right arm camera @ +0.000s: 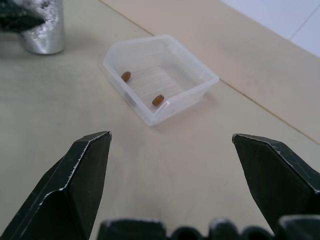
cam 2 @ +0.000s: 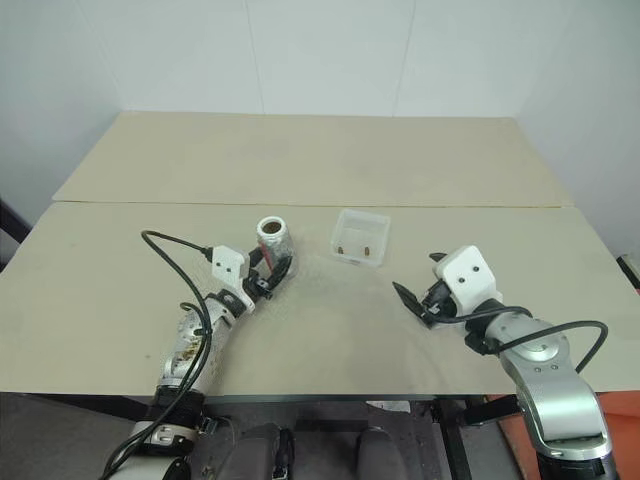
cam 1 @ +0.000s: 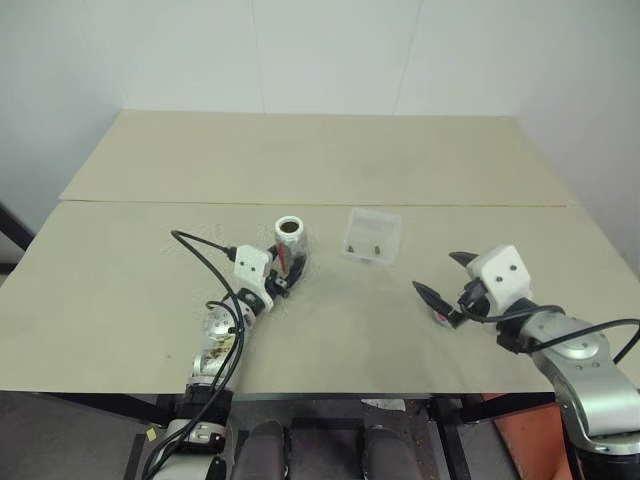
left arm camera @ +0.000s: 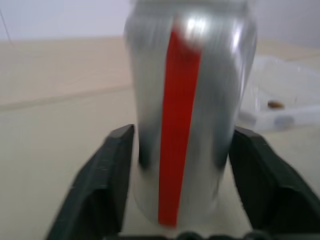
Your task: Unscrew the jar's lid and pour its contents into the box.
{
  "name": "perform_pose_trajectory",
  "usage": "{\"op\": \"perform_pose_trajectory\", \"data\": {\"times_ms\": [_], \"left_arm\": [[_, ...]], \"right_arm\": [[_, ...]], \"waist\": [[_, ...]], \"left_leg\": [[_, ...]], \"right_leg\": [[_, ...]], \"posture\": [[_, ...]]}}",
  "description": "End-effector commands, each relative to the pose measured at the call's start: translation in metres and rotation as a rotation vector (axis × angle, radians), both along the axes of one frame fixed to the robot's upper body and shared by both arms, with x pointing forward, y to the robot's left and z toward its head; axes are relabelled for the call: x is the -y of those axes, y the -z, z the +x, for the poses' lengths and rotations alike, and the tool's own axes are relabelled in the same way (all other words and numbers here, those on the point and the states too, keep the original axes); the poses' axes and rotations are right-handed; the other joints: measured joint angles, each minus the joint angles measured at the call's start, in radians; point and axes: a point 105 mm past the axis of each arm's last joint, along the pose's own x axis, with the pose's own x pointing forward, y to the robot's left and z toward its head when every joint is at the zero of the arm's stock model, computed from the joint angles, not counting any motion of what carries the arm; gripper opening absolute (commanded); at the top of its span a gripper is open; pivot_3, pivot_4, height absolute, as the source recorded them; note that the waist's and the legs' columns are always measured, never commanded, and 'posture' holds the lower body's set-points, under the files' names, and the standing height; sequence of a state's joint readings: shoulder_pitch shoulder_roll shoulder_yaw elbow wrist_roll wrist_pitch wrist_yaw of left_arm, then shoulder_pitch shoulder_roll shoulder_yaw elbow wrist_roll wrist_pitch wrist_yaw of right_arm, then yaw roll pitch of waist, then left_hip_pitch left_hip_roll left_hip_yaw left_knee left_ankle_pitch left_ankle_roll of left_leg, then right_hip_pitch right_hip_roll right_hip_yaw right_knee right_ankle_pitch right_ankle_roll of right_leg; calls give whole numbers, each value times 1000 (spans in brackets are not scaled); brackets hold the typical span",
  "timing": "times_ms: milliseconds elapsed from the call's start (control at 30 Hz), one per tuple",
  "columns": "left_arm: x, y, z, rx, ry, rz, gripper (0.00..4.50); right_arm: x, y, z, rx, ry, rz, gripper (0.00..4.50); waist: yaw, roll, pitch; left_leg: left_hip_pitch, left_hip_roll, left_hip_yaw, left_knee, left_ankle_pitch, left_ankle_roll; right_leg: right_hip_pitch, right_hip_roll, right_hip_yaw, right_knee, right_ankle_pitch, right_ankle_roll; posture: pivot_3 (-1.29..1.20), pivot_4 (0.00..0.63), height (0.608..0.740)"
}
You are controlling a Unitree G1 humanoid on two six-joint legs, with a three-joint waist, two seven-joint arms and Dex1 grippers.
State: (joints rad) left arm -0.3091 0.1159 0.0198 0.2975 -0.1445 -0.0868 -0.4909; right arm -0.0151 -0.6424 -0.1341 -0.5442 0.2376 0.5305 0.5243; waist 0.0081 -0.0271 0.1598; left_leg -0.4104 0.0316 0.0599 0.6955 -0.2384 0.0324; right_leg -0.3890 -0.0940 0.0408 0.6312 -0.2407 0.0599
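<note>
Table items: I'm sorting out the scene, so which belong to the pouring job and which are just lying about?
Job:
- jar, upright, lid off, between the left tool's fingers
- box
- contents, two brown bits in the box

Lying about:
- the jar's lid, on the table, partly hidden under the right tool

A pale beige worktop (cam 1: 330, 160) fills the scene, made of two boards that meet along a seam (cam 1: 320, 204) running left to right across the far half. Behind it stands a plain white wall (cam 1: 320, 50). At the near right, below the worktop's edge, sits an orange object (cam 1: 520, 440), partly hidden.
</note>
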Motion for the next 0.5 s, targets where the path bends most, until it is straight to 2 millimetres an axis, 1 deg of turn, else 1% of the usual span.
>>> {"op": "perform_pose_trajectory", "data": {"times_ms": [33,67,267,367,467,500], "left_arm": [[3,-6,-3,24,21,-15,4253],[3,-6,-4,19,20,-18,4486],[-5,-5,-17,13,12,-3,4486],[-17,-9,-33,4,20,24,4486],[-32,-20,-55,22,44,69,4486],[-38,-27,-65,29,73,83,4486]], "right_arm": [[-1,-15,-4,64,-15,-25,4500],[-1,-15,-3,64,-13,-26,4500],[-1,-14,-3,63,-14,-26,4500],[-1,-14,-2,60,-19,-28,4500],[0,-13,-2,58,-29,-42,4500],[0,-13,-2,56,-34,-46,4500]], "waist": [[0,0,0],[0,0,0],[-6,0,0],[-15,0,0],[-25,0,0],[-25,0,0]], "left_leg": [[0,0,0,0,0,0],[0,0,0,0,0,0],[0,0,0,-1,0,0],[0,1,0,-2,0,0],[0,2,0,-2,0,0],[0,2,0,-3,0,0]], "right_leg": [[0,0,0,0,0,0],[0,0,0,0,0,0],[0,0,0,-1,0,0],[0,0,1,-1,0,0],[-1,0,1,-1,0,-1],[-1,0,2,0,-1,-1]], "posture": [[0,150,740],[0,150,740],[0,150,740],[0,150,740],[0,150,740],[0,150,740]]}}
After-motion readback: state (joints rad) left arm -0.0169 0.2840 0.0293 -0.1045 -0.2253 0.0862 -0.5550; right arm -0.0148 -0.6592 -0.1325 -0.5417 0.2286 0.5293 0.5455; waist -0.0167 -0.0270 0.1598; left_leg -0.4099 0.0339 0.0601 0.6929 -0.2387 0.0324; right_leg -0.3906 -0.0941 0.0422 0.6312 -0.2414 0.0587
